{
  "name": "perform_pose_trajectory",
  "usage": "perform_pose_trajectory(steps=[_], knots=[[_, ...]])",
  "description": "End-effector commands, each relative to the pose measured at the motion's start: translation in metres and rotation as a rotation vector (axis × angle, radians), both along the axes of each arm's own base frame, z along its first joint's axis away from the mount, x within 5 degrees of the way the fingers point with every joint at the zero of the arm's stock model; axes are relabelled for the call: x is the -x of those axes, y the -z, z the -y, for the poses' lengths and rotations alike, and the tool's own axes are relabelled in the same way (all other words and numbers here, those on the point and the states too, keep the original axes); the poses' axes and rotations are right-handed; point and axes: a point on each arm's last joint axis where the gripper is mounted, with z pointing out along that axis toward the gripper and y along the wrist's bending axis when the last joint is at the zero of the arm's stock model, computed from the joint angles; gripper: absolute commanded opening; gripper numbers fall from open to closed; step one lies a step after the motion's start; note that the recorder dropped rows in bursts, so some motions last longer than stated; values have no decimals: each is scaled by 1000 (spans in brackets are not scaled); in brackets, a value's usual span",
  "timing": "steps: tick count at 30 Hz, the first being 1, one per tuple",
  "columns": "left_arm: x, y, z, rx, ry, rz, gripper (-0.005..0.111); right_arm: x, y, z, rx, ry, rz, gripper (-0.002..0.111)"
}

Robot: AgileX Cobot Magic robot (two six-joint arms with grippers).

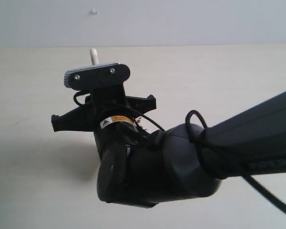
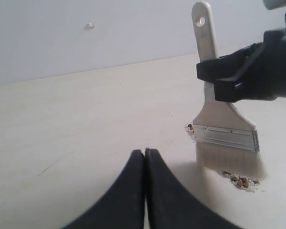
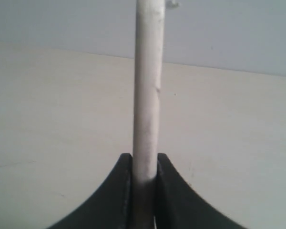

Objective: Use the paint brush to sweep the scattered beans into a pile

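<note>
While the right arm [image 1: 181, 162] fills the exterior view, we catch only the tip of the paint brush [image 1: 93, 55] poking up behind the wrist. A few beans show just right of the wrist.

Over to the left wrist view. The left hand [image 2: 145, 157] hangs well above the tabletop [image 2: 86, 119], pressed closed and gripping nothing. Beyond it the right hand [image 2: 213, 78] clamps the wooden handle. The brush stands upright, bristles [image 2: 226, 160] touching the tabletop. The beans [image 2: 241, 181] lie in a small clump at one corner of the bristles, mixed with pale crumbs [image 2: 250, 189]. A stray or two peeks out by the other end of the ferrule [image 2: 226, 136].

Right wrist view now: both jaws squeeze the handle, which rises straight up between them.

What worries us? Those round beans could roll past the bristle edge if the stroke is quick. The strays by the ferrule could be left behind, and the thin handle could twist in that narrow grip.

Our count is one brush and two hands. We make out roughly six beans in the clump and one or two apart, though they're too small for a firm tally.
</note>
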Motion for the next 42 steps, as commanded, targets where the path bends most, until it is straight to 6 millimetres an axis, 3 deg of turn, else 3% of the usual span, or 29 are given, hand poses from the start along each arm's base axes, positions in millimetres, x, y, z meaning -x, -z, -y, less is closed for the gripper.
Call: perform_pose_trajectory(steps=[1, 4, 10, 14, 17, 22, 27, 42], knots=[[0, 1, 0, -5, 4, 3, 0, 4, -24, 0, -17, -84, -6, 0], [0, 1, 0, -5, 4, 3, 0, 8, -29, 7, -7, -103, -2, 0], [0, 1, 0, -5, 4, 3, 0, 28, -17, 24, 34, -311, 55, 0], [0, 1, 0, -5, 4, 3, 0, 44, -15, 31, -19, -501, 124, 0], [0, 1, 0, -5, 4, 3, 0, 44, -13, 37, -91, -594, 151, 0], [0, 1, 0, -5, 4, 3, 0, 30, -9, 57, -228, -552, 85, 0], [0, 1, 0, -5, 4, 3, 0, 26, -4, 65, -280, -577, 17, 0], [0, 1, 0, -5, 4, 3, 0, 29, 11, 69, -183, -575, -115, 0]])
